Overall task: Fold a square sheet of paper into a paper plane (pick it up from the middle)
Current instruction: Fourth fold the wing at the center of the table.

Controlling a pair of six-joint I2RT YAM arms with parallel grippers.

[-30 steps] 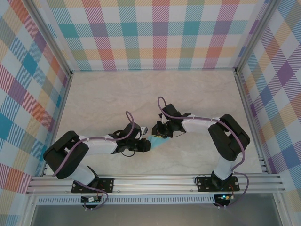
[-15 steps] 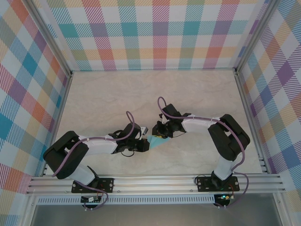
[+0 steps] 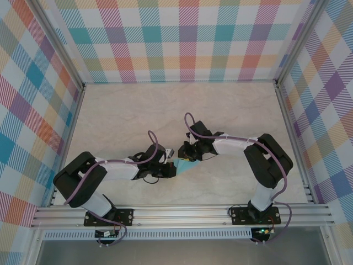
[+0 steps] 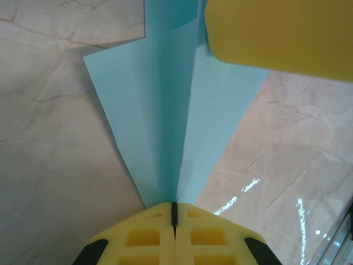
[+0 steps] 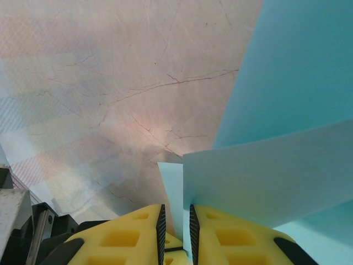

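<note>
Pinching one end

Low in the left wrist frame, the left gripper is clamped tight on the narrow tip of the paper plane, anchoring the centre crease. The plane sits mid-frame in the top view. The right gripper is at its wide end, jaws part open, not gripping it.

The paper plane is light blue and thin. It is folded into a long pointed shape with a fold line down its middle. Its thin tip is pinched between the tightly closed fingers of the left gripper. It gets wider going away from them. Its wide end sits in the small gap between the fingers of the right gripper, which do not nip it.
</note>
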